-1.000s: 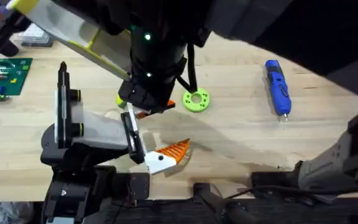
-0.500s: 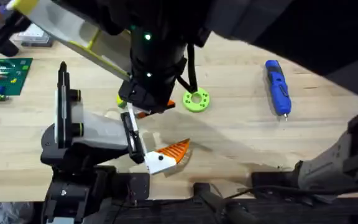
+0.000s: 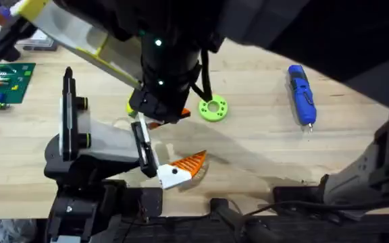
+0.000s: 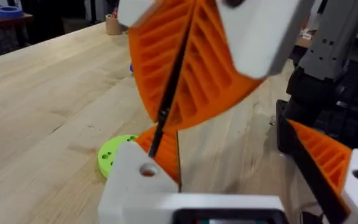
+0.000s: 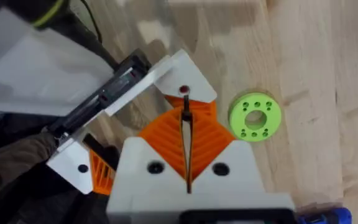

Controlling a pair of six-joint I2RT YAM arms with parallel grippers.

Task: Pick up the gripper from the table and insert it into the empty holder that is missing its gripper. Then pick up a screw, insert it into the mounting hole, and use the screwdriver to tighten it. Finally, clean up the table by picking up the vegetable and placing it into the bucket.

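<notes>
- Right gripper [image 5: 185,121]: jaws closed, orange pads pressed flat together. A thin dark shaft [image 4: 156,134] sticks out past their tips. Probably the screw, can't confirm.
- Left gripper [image 4: 219,134]: jaws open, fingers well apart, nothing between them.
- The gripper [image 5: 188,78] sits at the 12 o'clock end of the black bracket on the holder [image 3: 107,145]. Its white base shows a red-marked hole just ahead of the shaft tip.
- Green ring [image 3: 213,109] lies on the surface [image 3: 262,145] at 3 o'clock from the right gripper, apart from it.
- Screwdriver [image 3: 301,94] lies at 2 o'clock, untouched.
- Handling, judged: the shaft is tiny, stiff and smooth, so it will likely tilt if pinched off-centre. Hold it mid-length and keep it square to the hole.
- The screwdriver looks light, rigid and slick. Grip the mid-barrel, clear of the tip.
</notes>
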